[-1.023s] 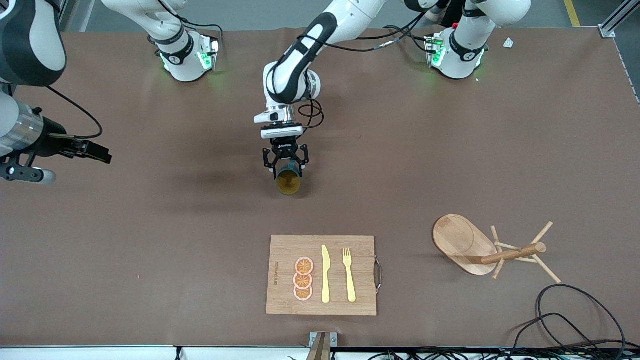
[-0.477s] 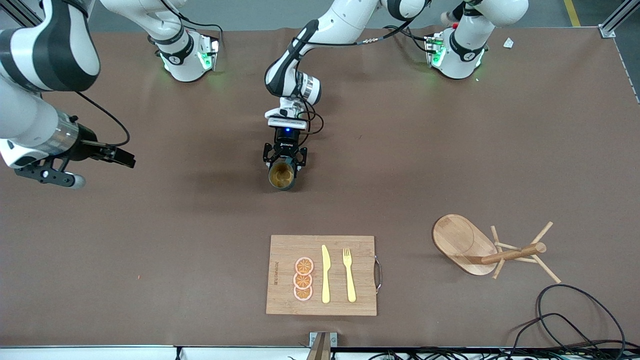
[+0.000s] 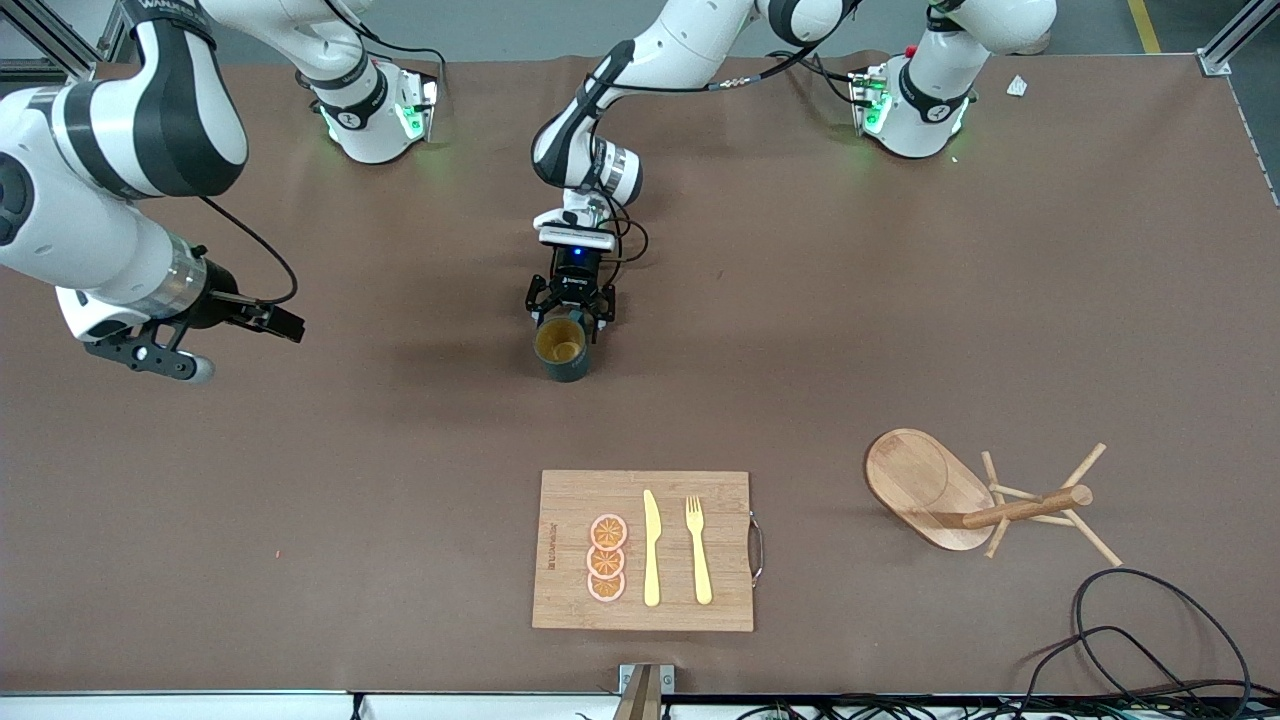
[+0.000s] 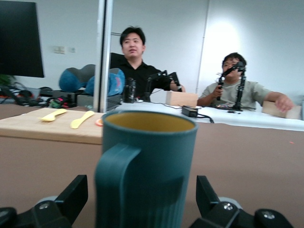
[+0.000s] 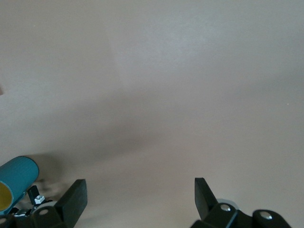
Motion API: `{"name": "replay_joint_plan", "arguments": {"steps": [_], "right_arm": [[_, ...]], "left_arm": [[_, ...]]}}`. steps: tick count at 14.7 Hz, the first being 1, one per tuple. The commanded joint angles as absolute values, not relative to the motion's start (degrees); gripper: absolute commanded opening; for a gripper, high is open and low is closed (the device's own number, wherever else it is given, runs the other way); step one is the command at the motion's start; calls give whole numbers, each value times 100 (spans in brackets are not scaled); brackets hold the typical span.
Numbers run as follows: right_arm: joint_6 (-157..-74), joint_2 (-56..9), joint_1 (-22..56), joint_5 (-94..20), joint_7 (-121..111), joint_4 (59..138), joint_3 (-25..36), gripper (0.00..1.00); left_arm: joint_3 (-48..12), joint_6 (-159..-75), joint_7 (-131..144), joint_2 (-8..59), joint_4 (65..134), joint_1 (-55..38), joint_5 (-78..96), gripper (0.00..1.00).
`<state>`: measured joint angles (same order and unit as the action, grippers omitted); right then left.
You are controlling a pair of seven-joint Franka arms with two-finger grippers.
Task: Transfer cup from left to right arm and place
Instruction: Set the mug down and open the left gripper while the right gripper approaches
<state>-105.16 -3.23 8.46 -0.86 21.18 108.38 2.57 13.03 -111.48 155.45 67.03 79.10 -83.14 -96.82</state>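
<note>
Front view: the cup (image 3: pixel 561 348) stands upright on the tabletop (image 3: pixel 900 300) near its middle, mouth up with the yellowish-tan inside showing, long axis vertical. It sits farther from the front camera than the cutting board (image 3: pixel 645 550), which carries three orange slices (image 3: pixel 606 558), a yellow knife (image 3: pixel 651 548) and a yellow fork (image 3: pixel 698 549). The left gripper (image 3: pixel 571 312) sits low around the cup's lower body, its arm reaching in from its base and nearly level at the wrist. The right gripper (image 3: pixel 270 320) hangs over bare tabletop toward the right arm's end, well apart from the cup, forearm roughly level, jaws pointing almost straight down. A wooden mug tree (image 3: pixel 985 500) lies tipped over toward the left arm's end.

Left wrist view: the cup (image 4: pixel 147 166) fills the middle, upright, its loop handle turned toward the camera. The jaws stand spread, one finger (image 4: pixel 71 197) on either side, each with a clear gap to the ribbed wall, so nothing is gripped.

Right wrist view: the right gripper (image 5: pixel 140 194) has its jaws wide apart and empty over plain tabletop; the cup (image 5: pixel 14 183) shows at the edge
</note>
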Motion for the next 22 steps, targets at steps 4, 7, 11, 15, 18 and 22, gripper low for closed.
{"name": "replay_joint_plan", "arguments": {"steps": [4,7,11,15,18,22], "right_arm": [[-10907,-150,1274,-123,2645,11355,264,100],[-10994,-167,1397,-141,2715,11390,264,100],[-11557,-132,1845,-149,2760,11918,264,100],[-11715,-176,2083,-446,2760,11944,264,100],[-11865,-211,2188,-580,2760,11962,264,100],[-12382,-456,2609,-686,3251,12111,264,100]], "left_arm": [[678,-10479,14515,5548,8279,-8385,-7572,100],[475,-10160,14142,5029,8270,-8385,-6953,100],[457,-10082,13783,4247,8332,-8367,-6076,100],[466,-9923,12624,2984,8603,-7956,-4968,100],[466,-9923,11395,2059,8964,-7315,-4265,100],[475,-9923,9602,1513,8930,-6155,-3447,100]]}}
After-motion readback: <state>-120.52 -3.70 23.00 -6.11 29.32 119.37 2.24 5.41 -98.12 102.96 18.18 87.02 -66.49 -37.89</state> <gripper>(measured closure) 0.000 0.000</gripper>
